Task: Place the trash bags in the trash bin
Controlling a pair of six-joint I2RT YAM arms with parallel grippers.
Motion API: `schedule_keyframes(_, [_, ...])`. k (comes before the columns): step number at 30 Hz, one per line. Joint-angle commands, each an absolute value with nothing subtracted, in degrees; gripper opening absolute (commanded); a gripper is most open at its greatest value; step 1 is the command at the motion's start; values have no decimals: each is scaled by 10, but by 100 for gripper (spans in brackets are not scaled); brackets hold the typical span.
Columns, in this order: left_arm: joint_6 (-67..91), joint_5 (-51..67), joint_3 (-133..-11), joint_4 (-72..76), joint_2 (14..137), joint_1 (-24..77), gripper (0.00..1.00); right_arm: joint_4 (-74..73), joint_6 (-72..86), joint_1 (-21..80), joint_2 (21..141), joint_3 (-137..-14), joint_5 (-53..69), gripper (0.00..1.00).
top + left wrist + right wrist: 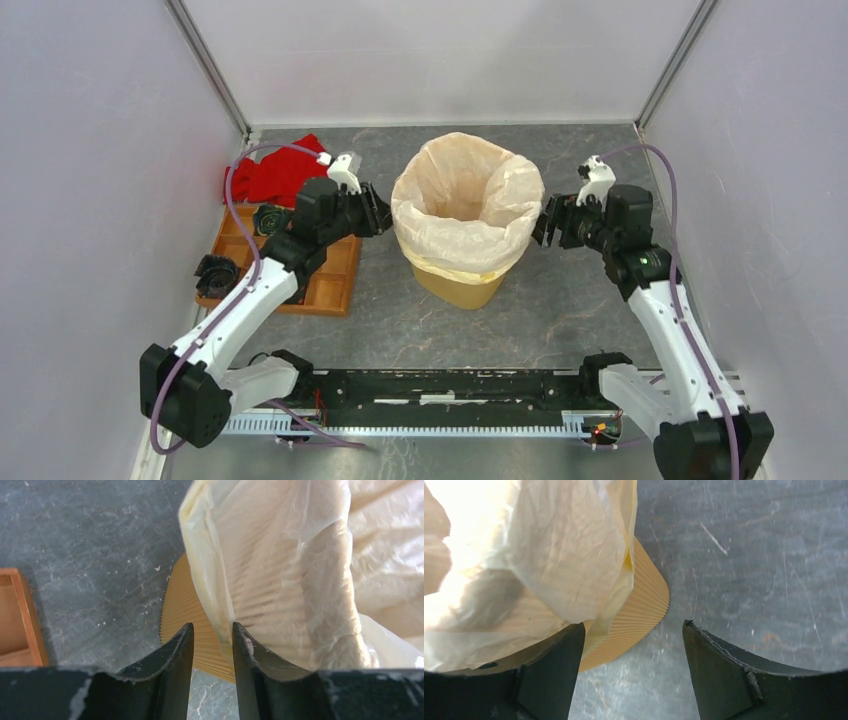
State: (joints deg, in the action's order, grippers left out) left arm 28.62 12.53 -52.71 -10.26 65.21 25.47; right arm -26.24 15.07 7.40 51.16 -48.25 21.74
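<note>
Robot lab booth: plain white panels (100, 120) enclosing grey tabletop (560, 310).

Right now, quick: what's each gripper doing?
Left gripper: narrowly open, holding nothing.
Right gripper: wide open, holding nothing.

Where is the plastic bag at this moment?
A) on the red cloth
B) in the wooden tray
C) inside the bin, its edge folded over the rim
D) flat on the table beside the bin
C: the bag stands open inside the bin, and its edge hangs down over the rim on the outside.
</note>
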Motion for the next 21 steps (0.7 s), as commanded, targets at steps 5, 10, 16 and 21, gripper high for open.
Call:
schedule_keyframes(5, [314,120,-481,-94,553,261,43,-156,123,92,627,-587,235,80])
schedule_keyframes(10, [278,82,-496,-171,512,260,50,-330,63,96,574,-622,92,82])
schedule_keyframes(16, [338,87,-530,-218,517,246,49,-394,114,95,480,-589,196,86])
schedule_keyframes(21, [414,167,-525,-163,517,212,58,-320,230,96,405,-511,335,88])
